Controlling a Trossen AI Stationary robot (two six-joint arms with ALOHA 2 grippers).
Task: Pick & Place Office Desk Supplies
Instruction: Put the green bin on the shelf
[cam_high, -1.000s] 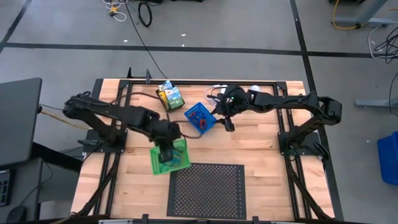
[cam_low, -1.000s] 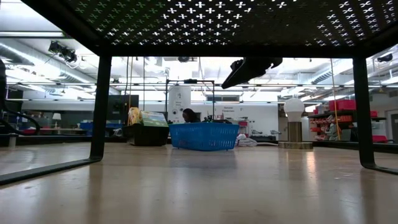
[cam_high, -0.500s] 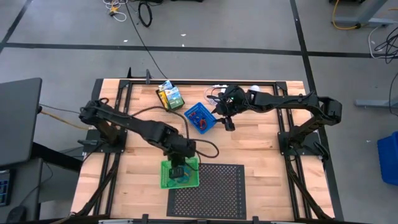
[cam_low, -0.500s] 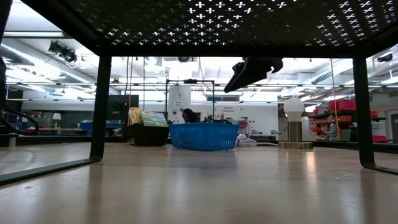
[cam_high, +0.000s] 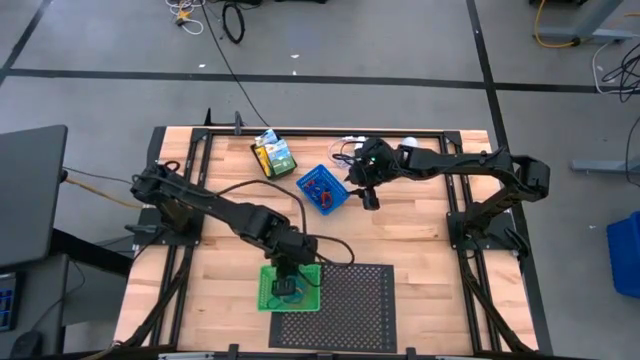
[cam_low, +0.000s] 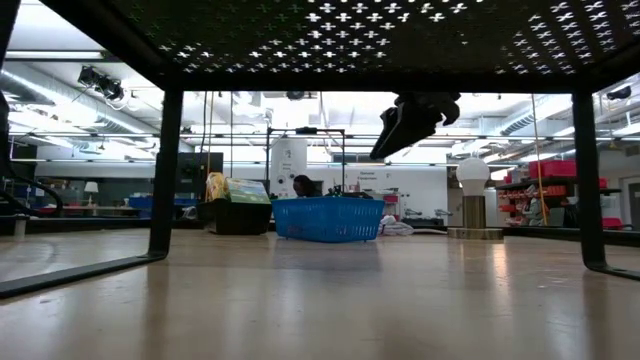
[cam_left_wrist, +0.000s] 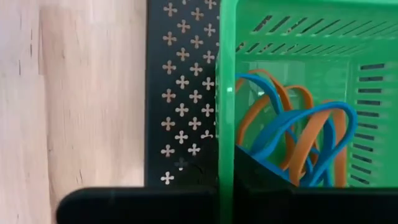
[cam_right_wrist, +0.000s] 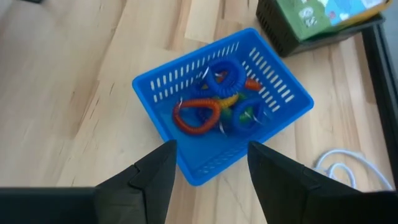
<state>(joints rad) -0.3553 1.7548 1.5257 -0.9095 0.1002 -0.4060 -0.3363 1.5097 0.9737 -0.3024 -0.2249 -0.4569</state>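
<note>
The green tray (cam_high: 290, 288) holds blue and orange loops (cam_left_wrist: 292, 134) and lies over the left edge of the black perforated sheet (cam_high: 350, 305). My left gripper (cam_high: 287, 283) is shut on that tray's wall. The blue tray (cam_high: 322, 190) stands on the wood farther back with red, blue and orange loops (cam_right_wrist: 217, 102) inside. My right gripper (cam_right_wrist: 208, 174) hovers open above the table, just right of the blue tray, fingers slanting down. The black tray (cam_high: 270, 157) with the yellow-green crayon box (cam_right_wrist: 323, 15) stands near the far edge. My left gripper pinches the green tray's side wall (cam_left_wrist: 227, 124), one finger (cam_left_wrist: 261, 177) inside the tray beside the loops and the other outside it. The fingers come from above, pointing down. Whether the tray rests on the perforated sheet or hangs just above it cannot be told.
A white coiled cable (cam_right_wrist: 348, 165) and a white bulb on a round base (cam_low: 472, 180) sit behind the right gripper near the far edge. The perforated sheet stands raised on legs (cam_low: 165, 170). Bare wood lies at the table's right and near left.
My left gripper has carried the green tray from the table's middle toward the near edge and to the right, ending over the perforated sheet's left edge; most of the travel came early. My right gripper has tipped a little steeper downward beside the blue tray.
</note>
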